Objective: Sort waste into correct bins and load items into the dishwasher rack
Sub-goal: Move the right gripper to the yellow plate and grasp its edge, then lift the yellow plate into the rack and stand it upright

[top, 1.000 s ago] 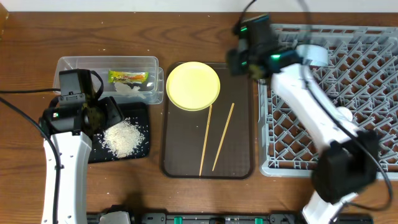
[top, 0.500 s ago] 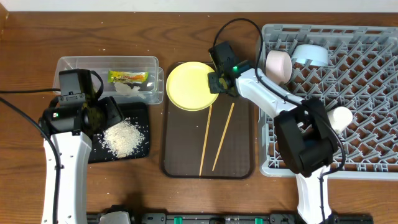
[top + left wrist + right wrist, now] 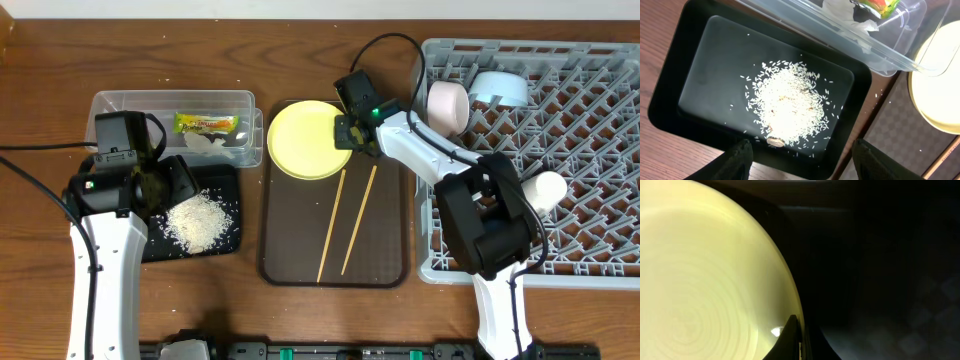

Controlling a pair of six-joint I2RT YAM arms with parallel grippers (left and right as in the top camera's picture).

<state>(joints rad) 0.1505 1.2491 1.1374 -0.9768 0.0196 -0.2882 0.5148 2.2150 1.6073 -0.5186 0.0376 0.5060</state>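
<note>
The plate (image 3: 305, 140) is being clamped by the right pincer (image 3: 353, 132) at the rim edge facing the rack (image 3: 590, 210). The plate is lying flat just left of the rack, so a lift and a carry rightward is being called for. The left pincer (image 3: 810, 165), jaws apart, is being held far left of the rack, over the rice (image 3: 787, 102); the right pincer is nearer.

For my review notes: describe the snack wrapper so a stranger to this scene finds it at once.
In the overhead view, the clear plastic tub sits upper left, behind the black tray of rice. The snack wrapper lies inside it beside a crumpled white tissue, the only green-and-orange thing there.
</note>
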